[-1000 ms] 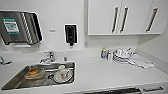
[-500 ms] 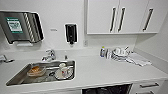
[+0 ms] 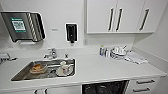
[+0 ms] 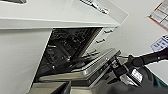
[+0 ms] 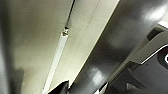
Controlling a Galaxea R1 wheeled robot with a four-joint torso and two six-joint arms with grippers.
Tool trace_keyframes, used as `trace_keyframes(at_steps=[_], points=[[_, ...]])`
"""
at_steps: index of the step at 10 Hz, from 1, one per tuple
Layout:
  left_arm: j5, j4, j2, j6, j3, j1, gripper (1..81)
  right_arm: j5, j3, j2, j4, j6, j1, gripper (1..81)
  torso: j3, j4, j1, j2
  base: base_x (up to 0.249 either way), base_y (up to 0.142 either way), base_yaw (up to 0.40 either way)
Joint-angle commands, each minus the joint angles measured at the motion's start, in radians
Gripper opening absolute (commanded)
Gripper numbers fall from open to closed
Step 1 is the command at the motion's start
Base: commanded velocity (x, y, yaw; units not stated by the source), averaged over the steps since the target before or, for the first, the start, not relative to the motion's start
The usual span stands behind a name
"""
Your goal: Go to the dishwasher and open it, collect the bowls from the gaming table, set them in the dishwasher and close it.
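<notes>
The dishwasher (image 3: 105, 87) sits under the white worktop (image 3: 100, 68), to the right of the sink (image 3: 22, 73), and its dark inside shows at the lower edge of the head view. In the left wrist view the dishwasher (image 4: 72, 50) stands open: its door (image 4: 90, 67) hangs partway down, tilted, with dark racks behind it. A black jointed part of the robot shows just beside the door's outer edge; whether it touches the door I cannot tell. I cannot tell whether the left pincer or the right pincer is spread or pressed together. Dishes lie in the sink, and more crockery (image 3: 118, 52) stands on the worktop under the wall cabinets (image 3: 117, 16).
</notes>
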Motion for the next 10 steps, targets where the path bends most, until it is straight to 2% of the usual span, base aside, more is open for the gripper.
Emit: trace_keyframes(at_steps=[1, 6, 10], points=[[0.014, 0.004, -0.038, 0.004, 0.029, -0.083, 81.1, -0.111, 0.006, 0.001, -0.022, -0.016, 0.073, 81.1, 0.0, 0.0, 0.0, 0.0, -0.099, 0.0, 0.0], [0.016, 0.006, -0.019, 0.004, 0.015, -0.073, 81.1, -0.106, -0.08, 0.055, -0.022, -0.038, 0.047, 81.1, 0.0, 0.0, 0.0, 0.0, -0.091, 0.0, 0.0], [0.016, 0.009, -0.013, 0.006, -0.005, -0.057, 81.1, -0.106, -0.081, 0.055, -0.025, -0.042, 0.04, 81.1, 0.0, 0.0, 0.0, 0.0, -0.057, 0.0, 0.0]])
